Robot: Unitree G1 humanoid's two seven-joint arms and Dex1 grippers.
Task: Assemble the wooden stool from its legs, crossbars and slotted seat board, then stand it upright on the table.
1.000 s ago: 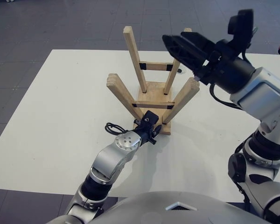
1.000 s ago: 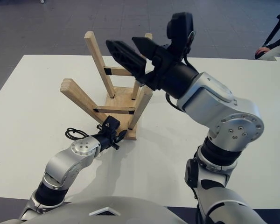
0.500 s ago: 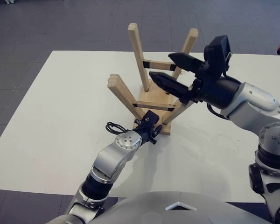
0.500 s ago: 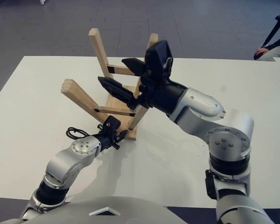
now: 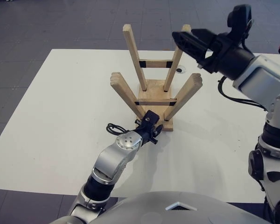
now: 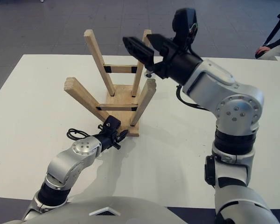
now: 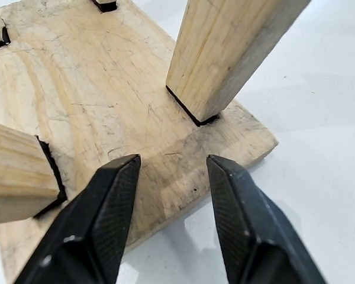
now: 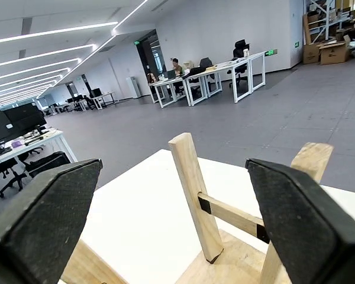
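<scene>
The stool [image 5: 154, 93] is upside down near the middle of the white table [image 5: 60, 116]. Its seat board [image 5: 151, 89] lies on the table top, and its four legs point up, so the stool's long way runs from the table up into the air. The legs lean outward. The two far legs [image 5: 133, 56] tip a little toward 11 and 1 o'clock. The two near legs [image 5: 126, 95] tip much more, toward 10 and 2 o'clock. One crossbar [image 5: 155, 64] joins the far pair and another crossbar [image 5: 151, 102] joins the near pair. Both run across from 9 to 3 o'clock. The left gripper [image 5: 153, 127] is at 6 o'clock from the seat board, right at its near edge. Its two black fingers [image 7: 121, 183] have a small gap between them and hold nothing. I cannot tell if they touch the wood. The right gripper [image 5: 183, 33] is up in the air at 1 o'clock from the seat board, by the top of the far right leg. Its jaws are spread wide and hold nothing. A thin black cable [image 5: 113, 128] loops beside the left wrist. A small dark round spot [image 5: 179, 71] sits on the table at 2 o'clock from the stool.
</scene>
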